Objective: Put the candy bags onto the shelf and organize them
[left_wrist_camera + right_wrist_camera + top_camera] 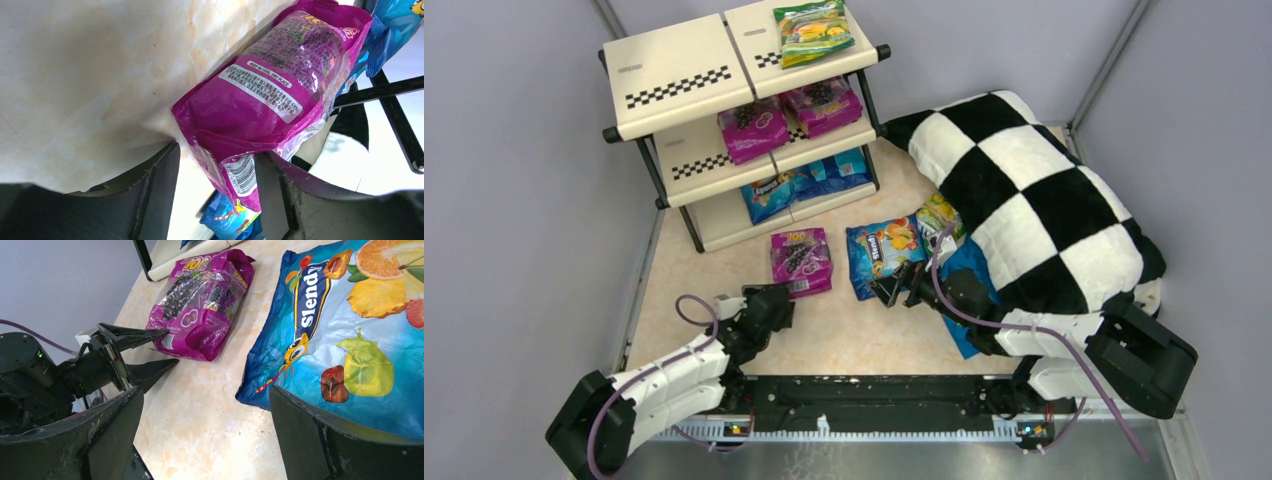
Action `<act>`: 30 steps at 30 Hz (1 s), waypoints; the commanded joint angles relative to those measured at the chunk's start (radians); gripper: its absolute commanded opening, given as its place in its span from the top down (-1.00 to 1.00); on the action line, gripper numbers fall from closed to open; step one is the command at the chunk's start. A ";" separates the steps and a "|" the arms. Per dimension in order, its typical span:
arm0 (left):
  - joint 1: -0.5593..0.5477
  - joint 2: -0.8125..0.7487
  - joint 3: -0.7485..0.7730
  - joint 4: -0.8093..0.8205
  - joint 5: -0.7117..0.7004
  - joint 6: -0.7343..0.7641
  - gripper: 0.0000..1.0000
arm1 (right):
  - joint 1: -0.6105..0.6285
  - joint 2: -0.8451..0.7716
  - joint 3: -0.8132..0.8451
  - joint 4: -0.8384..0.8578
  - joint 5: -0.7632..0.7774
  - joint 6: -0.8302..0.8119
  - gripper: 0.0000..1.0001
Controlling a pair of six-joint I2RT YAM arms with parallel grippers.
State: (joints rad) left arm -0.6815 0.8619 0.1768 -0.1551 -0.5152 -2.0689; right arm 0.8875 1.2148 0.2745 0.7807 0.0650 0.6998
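Observation:
A magenta-purple candy bag [801, 260] lies on the table in front of the shelf [674, 75]. My left gripper [774, 302] is open at its near left corner. In the left wrist view the bag's sealed edge [235, 165] sits between the spread fingers of the left gripper [217, 156], with a gap on one side. A blue candy bag [882, 252] lies to the right. My right gripper [900, 290] is open and empty at its near edge [206, 392]. On the shelf are a green-yellow bag [810, 30], two magenta bags [754, 128] and blue bags [809, 180].
A black-and-white checkered pillow [1034, 190] fills the right side, partly covering a green-yellow bag [936, 215] and a plain blue cloth [969, 300]. The shelf's top left panel is bare. Grey walls close in on the left and back.

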 commanded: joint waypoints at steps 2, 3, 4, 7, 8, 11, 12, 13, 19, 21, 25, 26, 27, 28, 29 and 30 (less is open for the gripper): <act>0.005 0.016 -0.002 -0.078 -0.053 -0.031 -0.33 | 0.002 0.001 0.007 0.045 0.015 -0.003 -0.90; 0.005 0.017 0.022 -0.127 -0.067 -0.031 -0.36 | 0.002 0.000 0.007 0.044 0.014 -0.003 -0.90; 0.005 0.013 0.048 -0.168 -0.092 -0.018 -0.38 | 0.002 -0.001 0.006 0.043 0.014 -0.004 -0.90; 0.005 -0.014 0.099 -0.255 -0.152 0.043 -0.38 | 0.002 -0.003 0.005 0.043 0.016 -0.003 -0.90; 0.004 -0.022 0.108 -0.255 -0.150 0.080 -0.38 | 0.001 -0.004 0.004 0.043 0.014 -0.003 -0.90; 0.005 -0.019 0.106 -0.178 -0.070 0.142 -0.64 | 0.001 0.002 0.007 0.043 0.014 -0.001 -0.90; 0.005 -0.008 0.096 -0.151 -0.016 0.124 -0.75 | 0.001 0.004 0.009 0.042 0.013 0.000 -0.90; 0.005 0.004 0.082 -0.114 0.019 0.107 -0.82 | 0.001 0.006 0.011 0.044 0.013 0.000 -0.90; 0.005 0.111 0.059 0.104 0.094 0.101 -0.90 | 0.001 0.000 0.006 0.042 0.016 0.001 -0.90; 0.005 0.172 0.082 0.106 0.092 0.089 -0.89 | 0.001 0.000 0.006 0.042 0.015 0.001 -0.90; 0.005 0.224 0.056 0.190 0.039 0.038 -0.55 | -0.001 -0.003 0.001 0.044 0.017 0.003 -0.90; 0.004 0.231 0.042 0.216 0.024 0.019 -0.41 | -0.001 -0.004 0.000 0.045 0.016 0.003 -0.90; 0.005 0.237 0.030 0.243 0.008 0.012 -0.27 | -0.001 -0.004 -0.001 0.045 0.016 0.004 -0.90; 0.005 0.245 0.023 0.264 -0.006 0.008 -0.22 | -0.002 -0.005 -0.001 0.045 0.015 0.004 -0.90; 0.004 0.256 0.024 0.272 -0.016 0.004 -0.22 | -0.003 -0.005 -0.001 0.046 0.016 0.004 -0.90; 0.006 0.265 0.029 0.273 -0.021 0.000 -0.25 | -0.004 -0.005 -0.002 0.046 0.015 0.004 -0.90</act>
State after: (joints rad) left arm -0.6781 1.0916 0.2298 0.0723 -0.4706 -2.0407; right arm 0.8871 1.2186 0.2745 0.7780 0.0673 0.7029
